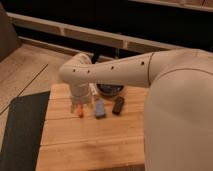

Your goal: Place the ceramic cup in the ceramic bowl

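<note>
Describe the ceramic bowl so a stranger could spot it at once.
At the far edge of the wooden table, under the robot's white arm, lies the ceramic bowl, right of the gripper over the table's left side. It is round, dark and glossy; the black device in front of it is oblong.

The white arm (120,72) is reaching from the right across to the left, bending down at the wrist (77,75); the gripper (81,100) is hanging straight below it, pointing downward, its jaws seemingly standing wide apart
</note>
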